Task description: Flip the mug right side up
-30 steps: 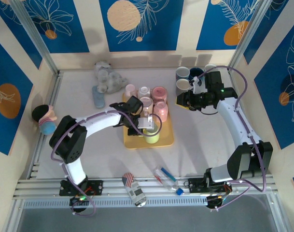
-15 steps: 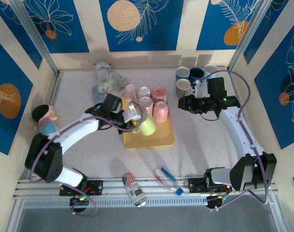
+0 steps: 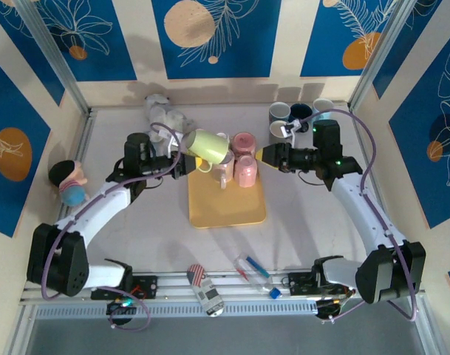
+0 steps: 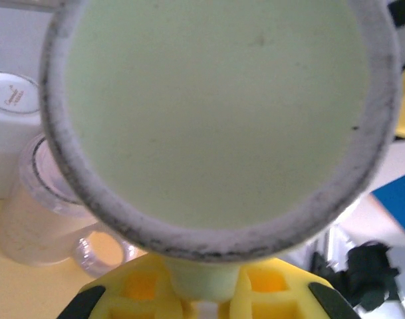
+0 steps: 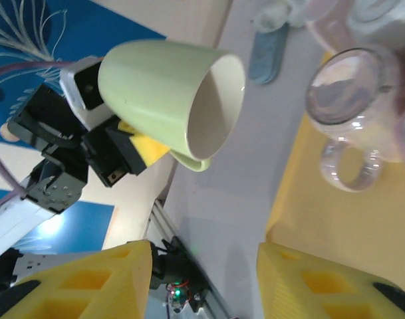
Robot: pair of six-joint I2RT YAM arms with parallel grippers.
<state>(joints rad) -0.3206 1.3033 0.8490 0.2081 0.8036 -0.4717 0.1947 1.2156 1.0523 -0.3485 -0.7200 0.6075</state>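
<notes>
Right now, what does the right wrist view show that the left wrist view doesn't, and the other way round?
Right wrist view: the green mug seen from the side, lying sideways in the air with its open mouth visible, and the left gripper shut on its handle. Left wrist view: that mug's flat base close up, and a white cup standing upside down. Both: the green mug, the clear glass mug and the yellow tray under it.
</notes>
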